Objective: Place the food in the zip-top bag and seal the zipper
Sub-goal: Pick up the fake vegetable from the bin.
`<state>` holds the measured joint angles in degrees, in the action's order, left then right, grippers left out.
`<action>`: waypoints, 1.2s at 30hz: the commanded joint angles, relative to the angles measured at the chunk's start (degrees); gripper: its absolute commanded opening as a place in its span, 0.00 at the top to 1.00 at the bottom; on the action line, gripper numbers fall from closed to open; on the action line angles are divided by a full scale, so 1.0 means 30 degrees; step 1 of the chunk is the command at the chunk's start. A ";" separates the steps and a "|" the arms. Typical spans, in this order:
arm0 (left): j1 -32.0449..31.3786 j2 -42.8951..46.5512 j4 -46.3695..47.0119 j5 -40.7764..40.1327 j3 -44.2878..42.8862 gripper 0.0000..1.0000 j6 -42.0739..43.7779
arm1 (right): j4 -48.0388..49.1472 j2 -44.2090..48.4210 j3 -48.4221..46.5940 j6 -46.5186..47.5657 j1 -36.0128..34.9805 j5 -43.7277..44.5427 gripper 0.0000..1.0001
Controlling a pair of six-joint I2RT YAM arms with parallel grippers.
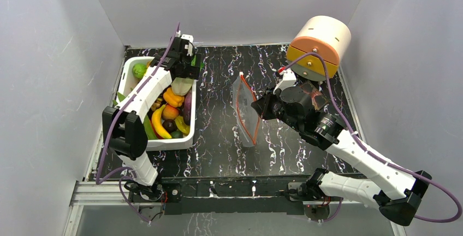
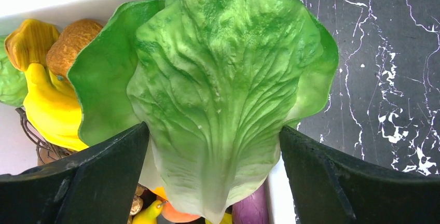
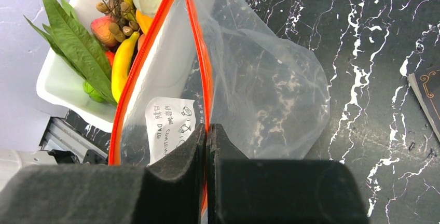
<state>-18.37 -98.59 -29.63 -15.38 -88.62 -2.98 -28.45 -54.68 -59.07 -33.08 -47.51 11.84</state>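
The food lies in a white tub point(image 1: 126, 72) at the left: bananas point(image 1: 158, 122), orange, red and purple pieces. My left gripper point(image 1: 184, 71) is over the tub's far end, its jaws open around a leafy green lettuce point(image 2: 218, 89), whose pale base point(image 1: 183, 86) hangs below it. My right gripper point(image 3: 207, 128) is shut on the red-orange zipper point(image 3: 200, 53) of the clear zip-top bag point(image 3: 259, 89). It holds the bag point(image 1: 245, 113) upright at mid-table with its mouth open toward the tub. The tub point(image 3: 57, 84) and a banana point(image 3: 122, 60) show beyond the mouth.
A large beige and orange cylinder point(image 1: 319, 45) sits at the back right behind the right arm. A dark printed packet point(image 3: 428, 94) lies on the black marbled table to the bag's right. White walls close in the sides and back.
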 commanded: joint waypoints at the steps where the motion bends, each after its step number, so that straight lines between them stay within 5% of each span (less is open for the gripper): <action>1: 0.0151 -0.0250 -0.0034 -0.0590 -0.0290 0.06 0.0198 | 0.1183 0.0441 -0.0057 0.0090 0.0059 -0.0127 1.00; 21: 0.0169 -0.0478 -0.0299 -0.1209 0.0393 0.55 -0.0086 | 0.1564 0.0345 -0.0066 0.0095 0.0056 -0.0504 1.00; 36: 0.0169 0.2745 -0.0216 -0.0653 0.0792 0.60 -0.0810 | 0.1087 0.0106 0.0266 -0.0501 0.0050 -0.0235 1.00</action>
<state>-18.48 -97.62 -28.75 -16.82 -87.70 -4.97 -27.73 -54.70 -58.24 -33.61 -47.51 10.48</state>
